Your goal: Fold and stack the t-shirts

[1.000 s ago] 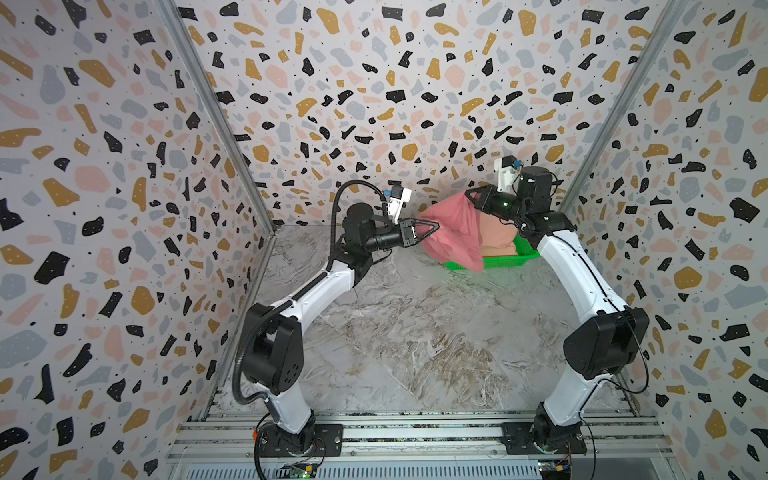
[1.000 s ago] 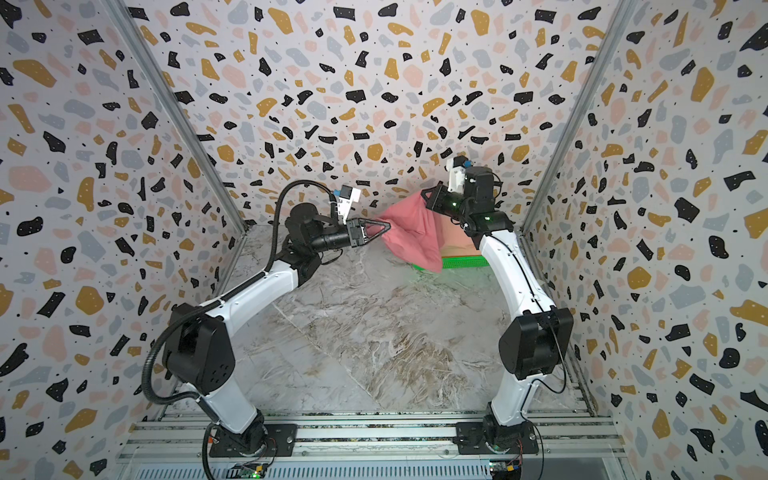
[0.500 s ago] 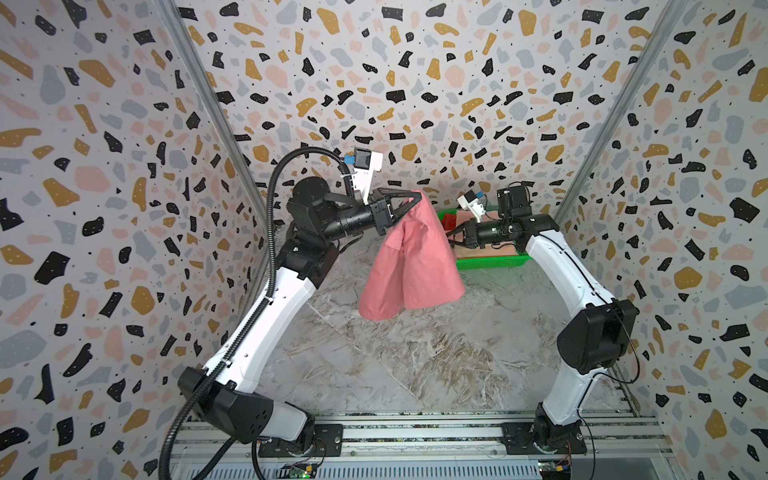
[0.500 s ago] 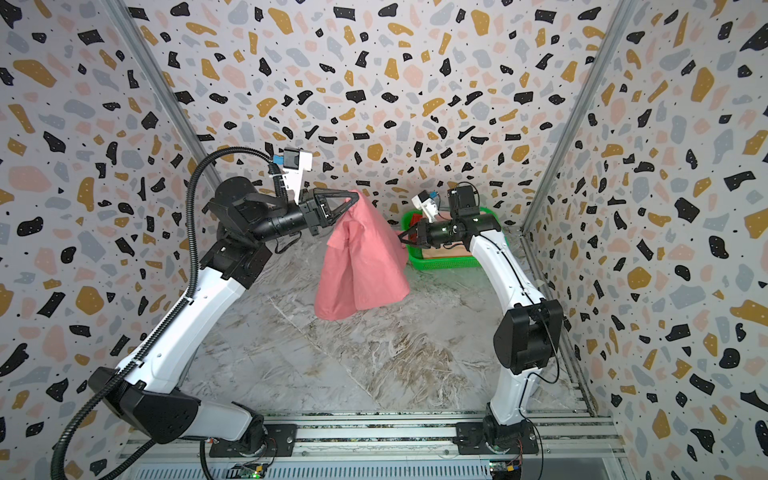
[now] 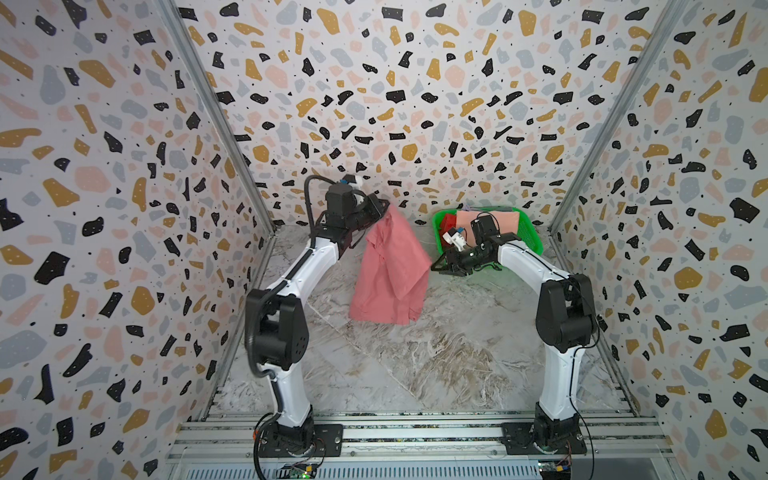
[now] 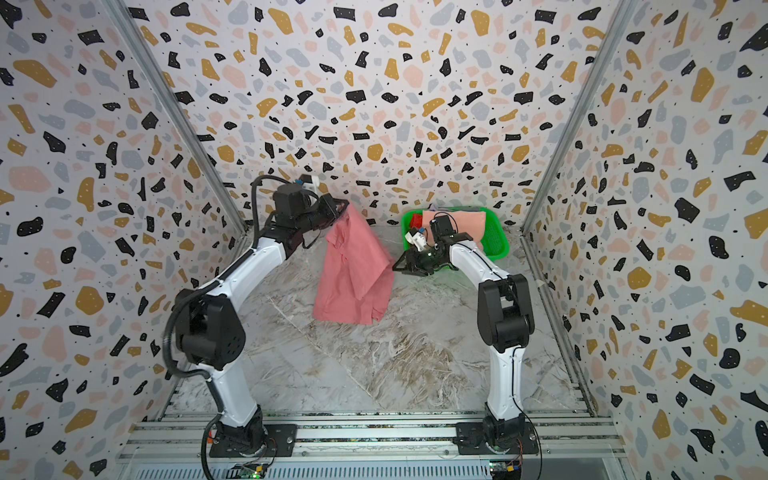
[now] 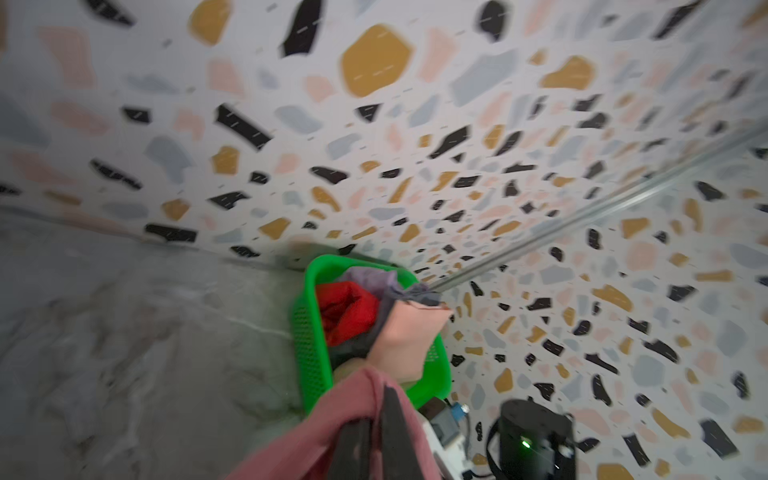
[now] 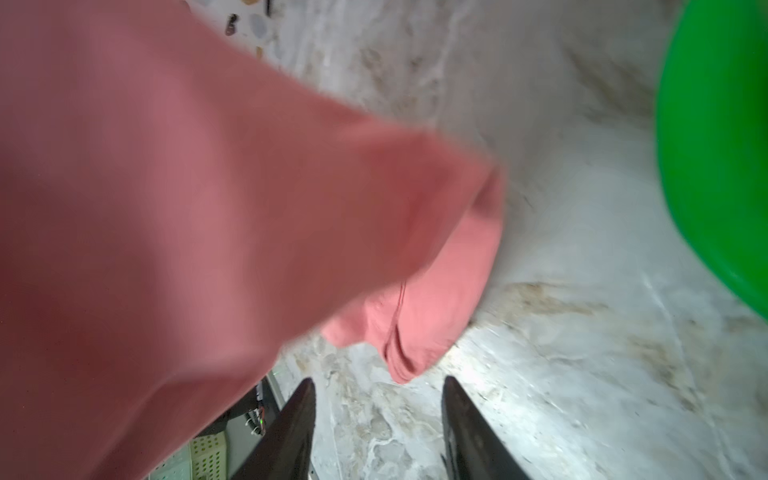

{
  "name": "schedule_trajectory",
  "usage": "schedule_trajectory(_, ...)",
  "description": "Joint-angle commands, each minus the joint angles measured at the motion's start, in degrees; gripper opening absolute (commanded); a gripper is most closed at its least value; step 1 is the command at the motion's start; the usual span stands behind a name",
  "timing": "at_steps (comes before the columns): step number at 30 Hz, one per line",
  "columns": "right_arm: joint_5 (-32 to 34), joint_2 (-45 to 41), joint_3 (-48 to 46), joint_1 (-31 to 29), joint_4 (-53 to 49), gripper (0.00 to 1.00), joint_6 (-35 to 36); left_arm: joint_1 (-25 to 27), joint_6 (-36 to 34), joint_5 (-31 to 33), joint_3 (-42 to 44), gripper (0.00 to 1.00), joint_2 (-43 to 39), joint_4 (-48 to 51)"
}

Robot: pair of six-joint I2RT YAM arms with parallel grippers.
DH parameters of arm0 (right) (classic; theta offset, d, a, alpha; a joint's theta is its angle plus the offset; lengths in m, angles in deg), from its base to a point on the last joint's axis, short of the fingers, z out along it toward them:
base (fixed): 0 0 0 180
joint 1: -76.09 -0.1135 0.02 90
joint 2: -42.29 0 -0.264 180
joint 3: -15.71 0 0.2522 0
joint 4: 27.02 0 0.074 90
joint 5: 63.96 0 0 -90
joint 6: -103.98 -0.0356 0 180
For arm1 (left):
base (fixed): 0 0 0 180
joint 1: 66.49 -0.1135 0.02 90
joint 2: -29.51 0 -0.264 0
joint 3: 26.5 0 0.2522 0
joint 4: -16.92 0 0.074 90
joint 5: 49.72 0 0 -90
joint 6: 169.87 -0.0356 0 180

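A rose-pink t-shirt (image 5: 390, 270) (image 6: 353, 270) hangs by one end from my left gripper (image 5: 384, 205) (image 6: 344, 205), which is shut on it near the back wall. In the left wrist view the pink cloth (image 7: 345, 411) wraps the shut left gripper (image 7: 374, 411). My right gripper (image 5: 436, 266) (image 6: 397, 266) is open and empty, just right of the shirt's edge. In the right wrist view the shirt (image 8: 166, 187) fills the space ahead of the open right gripper (image 8: 376, 386). A peach t-shirt (image 5: 498, 220) (image 7: 403, 340) and a red t-shirt (image 5: 449, 222) (image 7: 349, 307) lie in the basket.
The green mesh basket (image 5: 528, 232) (image 6: 496, 241) (image 7: 311, 345) (image 8: 715, 145) stands at the back right corner, behind my right arm. Some grey cloth (image 7: 374, 278) also lies in it. Speckled walls close the marble table (image 5: 415, 365) on three sides.
The pink shirt left the basket and now hangs from the left gripper alone. The right gripper opened, let the shirt go and came forward and down.
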Motion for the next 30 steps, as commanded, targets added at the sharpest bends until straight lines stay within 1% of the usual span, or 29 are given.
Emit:
schedule_trajectory(1, 6.83, -7.68, -4.81, -1.40, 6.38, 0.51, -1.12, -0.69, 3.89, 3.89, -2.97, 0.00, 2.17, -1.22)
schedule_trajectory(4, 7.72, -11.89, -12.79, -1.75, 13.66, 0.52, -5.29, -2.23, 6.02, 4.66, -2.51, 0.00, 5.27, -1.44)
schedule_trajectory(6, 6.11, -13.81, -17.39, -2.70, 18.05, 0.52, -5.72, -3.50, 8.25, 4.65, -1.29, 0.00, 6.66, -2.38)
schedule_trajectory(7, 5.02, -14.26, -18.50, -3.41, 19.16, 0.52, -4.56, -4.16, 9.18, 4.16, -0.68, 0.00, 7.34, -3.23)
schedule_trajectory(9, 4.65, -13.52, -18.00, -4.98, 18.27, 0.53, -1.42, -4.91, 9.20, 4.31, -0.77, 0.00, 8.47, -2.53)
schedule_trajectory(10, 5.79, -12.58, -17.18, -6.05, 17.37, 0.54, 0.50, -5.26, 8.48, 4.69, -1.09, 0.00, 8.90, -1.82)
schedule_trajectory(11, 7.78, -11.72, -16.65, -7.00, 17.12, 0.54, 1.52, -5.47, 7.35, 5.18, -1.72, 0.04, 9.32, -0.55)
schedule_trajectory(12, 10.08, -10.45, -15.63, -8.01, 16.54, 0.54, 2.19, -5.74, 5.15, 5.91, -2.92, 0.19, 9.87, 2.22)
schedule_trajectory(14, 13.10, -7.78, -13.32, -9.29, 15.52, 0.54, 2.32, -6.09, -1.58, 7.64, -5.37, 0.43, 10.16, 7.78)
schedule_trajectory(16, 14.69, -5.79, -11.96, -9.89, 16.90, 0.55, 1.33, -6.03, -10.15, 11.10, -6.87, 0.57, 9.06, 15.01)
schedule_trajectory(18, 16.57, -4.77, -11.94, -10.16, 20.11, 0.55, -0.11, -6.02, -16.19, 14.10, -5.38, 0.69, 6.52, 18.94)
schedule_trajectory(19, 17.45, -4.36, -12.27, -10.24, 22.07, 0.55, -0.59, -6.02, -18.95, 15.66, -3.71, 0.73, 4.85, 20.12)
schedule_trajectory(22, 21.71, -3.05, -14.09, -10.89, 30.07, 0.56, -1.44, -6.03, -23.85, 19.59, 2.46, 0.76, -0.16, 22.03)
schedule_trajectory(24, 24.90, -1.30, -13.81, -11.12, 33.19, 0.56, -1.92, -6.06, -26.27, 20.01, 6.46, 0.76, -2.93, 23.28)
schedule_trajectory(27, 26.88, 2.04, -10.94, -11.13, 35.33, 0.55, -2.42, -5.56, -29.32, 14.42, 12.89, 0.75, -7.32, 23.00)
schedule_trajectory(29, 26.70, 4.55, -8.09, -11.25, 35.31, 0.53, -2.50, -3.56, -33.27, 12.07, 15.95, 0.74, -10.25, 24.06)
schedule_trajectory(30, 26.68, 6.13, -6.26, -11.43, 34.25, 0.51, -1.98, -2.10, -35.78, 12.15, 16.93, 0.74, -11.44, 25.56)
